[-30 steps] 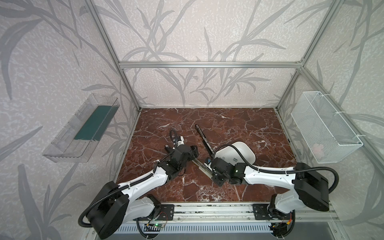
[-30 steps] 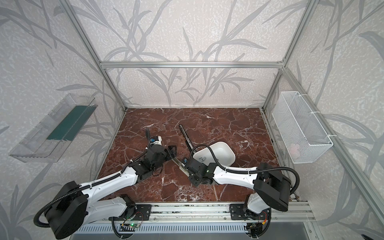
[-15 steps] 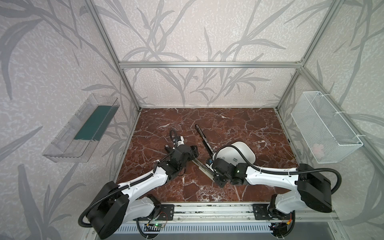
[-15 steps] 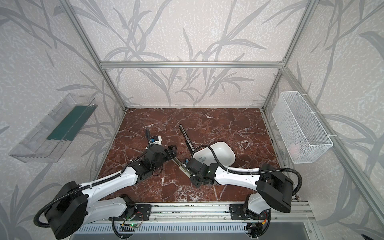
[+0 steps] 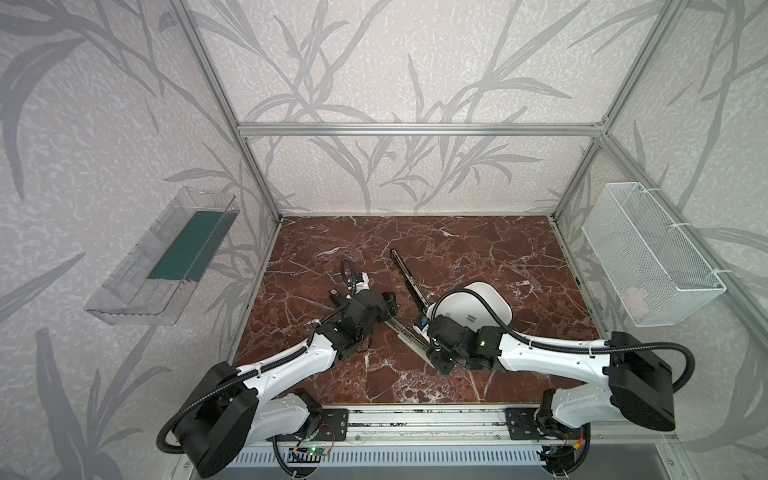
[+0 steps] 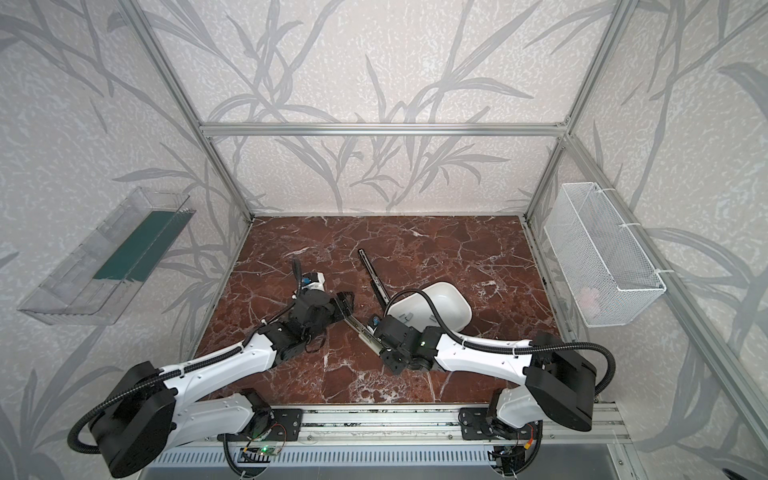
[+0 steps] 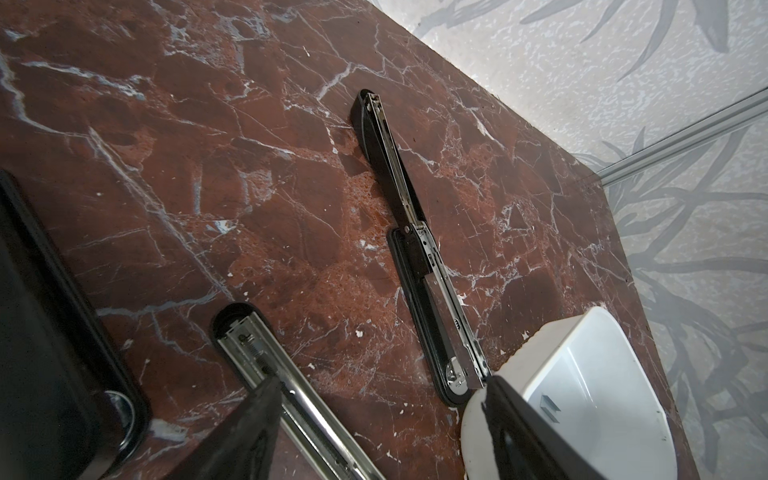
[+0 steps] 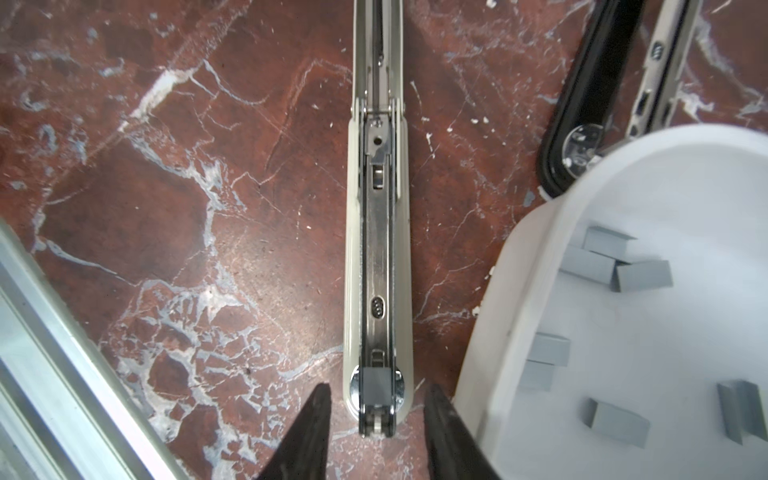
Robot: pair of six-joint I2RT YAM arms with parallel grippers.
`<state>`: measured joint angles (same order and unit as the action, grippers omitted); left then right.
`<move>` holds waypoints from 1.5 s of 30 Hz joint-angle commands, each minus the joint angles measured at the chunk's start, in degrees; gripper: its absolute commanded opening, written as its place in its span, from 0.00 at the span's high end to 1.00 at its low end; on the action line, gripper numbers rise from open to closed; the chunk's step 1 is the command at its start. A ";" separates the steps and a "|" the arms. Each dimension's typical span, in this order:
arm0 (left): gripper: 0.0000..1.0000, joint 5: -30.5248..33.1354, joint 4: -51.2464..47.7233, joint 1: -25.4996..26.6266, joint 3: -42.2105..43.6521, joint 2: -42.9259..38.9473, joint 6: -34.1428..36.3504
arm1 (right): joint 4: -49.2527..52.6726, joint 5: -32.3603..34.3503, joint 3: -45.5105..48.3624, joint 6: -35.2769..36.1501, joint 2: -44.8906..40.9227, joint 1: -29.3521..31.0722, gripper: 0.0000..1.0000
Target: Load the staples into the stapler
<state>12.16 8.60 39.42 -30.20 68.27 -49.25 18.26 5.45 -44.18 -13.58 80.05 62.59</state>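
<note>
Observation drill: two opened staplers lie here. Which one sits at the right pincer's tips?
The cream-bodied stapler, ending between the right pincer's open tips; the black stapler lies beside the white bowl.

Left gripper (image 7: 384,436) jaws spread wide, one fingertip overlapping the near stapler (image 7: 266,357) rail. Black stapler (image 7: 419,257) lies opened flat, end at the white bowl (image 7: 540,347) rim. Staple strip (image 7: 548,405) inside the bowl.

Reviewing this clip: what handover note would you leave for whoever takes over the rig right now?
Left gripper: open, over the cream stapler's far end.
Right gripper: open, empty, tips either side of its near end.
One staple strip sits in the channel there; spare staples lie in the white tray.
Black stapler lies open beside the tray.
To do: check the strip is seated, close the stapler.
</note>
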 commanded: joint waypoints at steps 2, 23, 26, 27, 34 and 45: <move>0.22 3.20 0.25 3.23 0.54 1.17 -0.09 | -3.20 -0.31 3.08 -2.58 -0.82 0.47 0.57; 0.12 7.48 8.67 3.83 10.13 -0.46 -5.69 | -10.70 6.31 4.01 -4.87 7.43 3.31 0.56; 0.12 4.89 9.43 1.67 11.28 -0.92 -5.90 | -10.71 6.50 3.65 -5.10 7.77 3.32 0.64; 0.12 3.47 9.44 0.52 11.66 -1.09 -6.22 | -10.84 6.50 3.74 -5.37 7.69 3.29 0.66; 0.13 -5.19 10.29 -5.42 14.70 -4.33 -6.82 | -12.16 5.98 5.39 -6.64 6.66 3.28 0.78; 0.12 -6.89 10.07 -5.57 16.73 -7.90 -7.58 | -9.03 9.91 8.80 -8.10 1.92 9.27 0.82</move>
<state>6.39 17.76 34.09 -14.31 59.75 -55.75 6.76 13.52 -36.23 -20.36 83.79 69.67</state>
